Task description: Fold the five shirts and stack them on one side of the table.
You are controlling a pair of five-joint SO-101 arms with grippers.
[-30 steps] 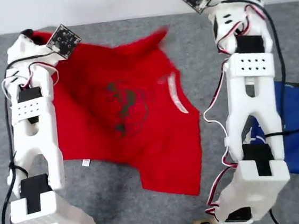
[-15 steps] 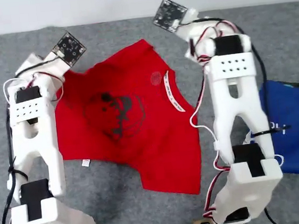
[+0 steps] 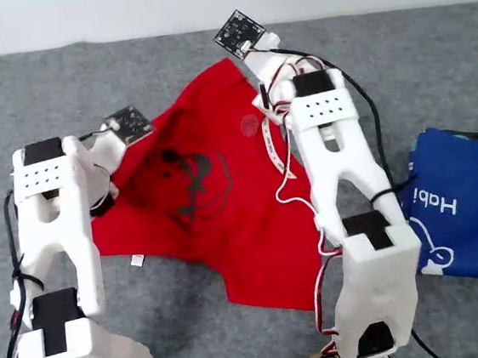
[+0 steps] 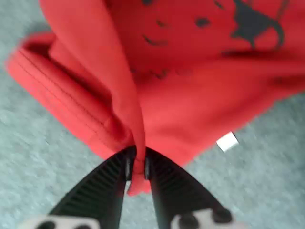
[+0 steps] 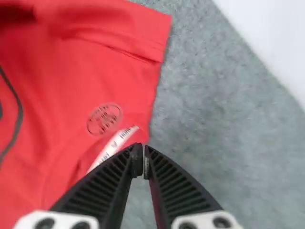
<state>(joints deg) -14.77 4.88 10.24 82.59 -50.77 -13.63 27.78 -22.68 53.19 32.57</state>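
Observation:
A red shirt (image 3: 218, 224) with a dark print lies spread on the grey table between my two arms. Its far left part is bunched and lifted. In the left wrist view my left gripper (image 4: 136, 167) is shut on a fold of the red shirt (image 4: 190, 95), just above the table. My right gripper (image 5: 141, 160) is shut at the edge of the red shirt (image 5: 71, 71), right beside the collar's white label (image 5: 114, 140). From above, the right arm (image 3: 323, 127) stands over the collar and the left arm (image 3: 52, 190) over the left sleeve.
A folded blue shirt (image 3: 464, 207) with white print lies at the right edge of the table. Bare grey table (image 3: 432, 65) stretches along the far side, and a strip of it runs in front of the red shirt. A small white tag (image 3: 136, 260) sticks out at the hem.
The right arm has swung left and nearer, over the collar. The left arm has pulled the sleeve inward. The blue shirt is more exposed.

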